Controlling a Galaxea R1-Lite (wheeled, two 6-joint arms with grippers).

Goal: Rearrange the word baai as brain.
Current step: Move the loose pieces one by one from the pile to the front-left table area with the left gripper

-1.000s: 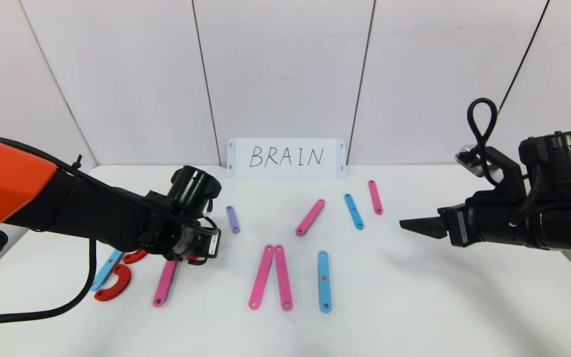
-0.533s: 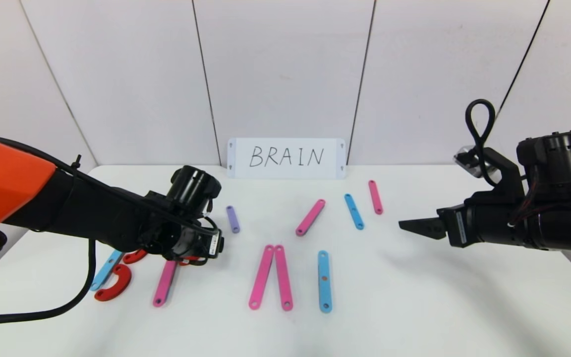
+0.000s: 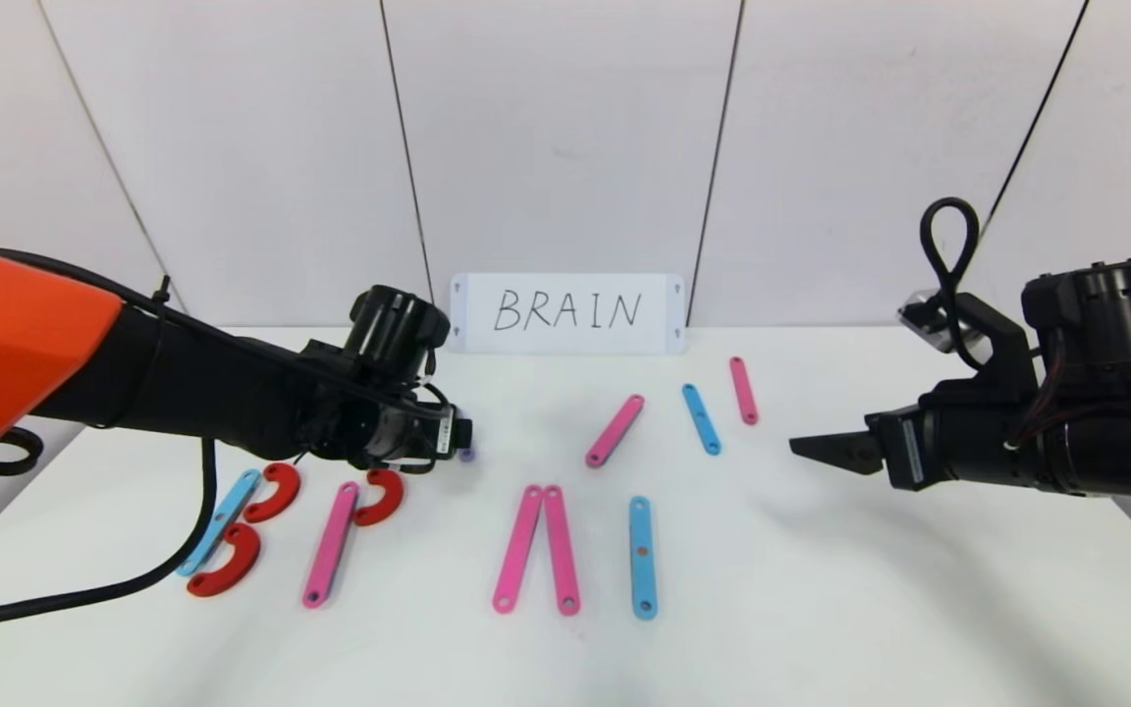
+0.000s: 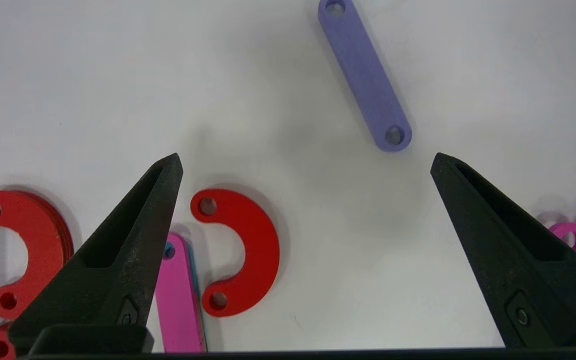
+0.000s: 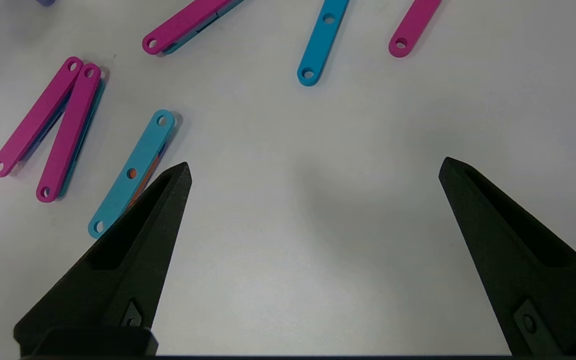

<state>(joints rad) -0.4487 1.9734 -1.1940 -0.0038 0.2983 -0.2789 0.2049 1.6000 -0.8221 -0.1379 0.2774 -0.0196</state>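
Lab-like test bench: bare white table, plain panelled wall.

My left gripper hangs wide open above the white table. A purple strip lies ahead between my fingers; a red half-ring touches a pink strip.
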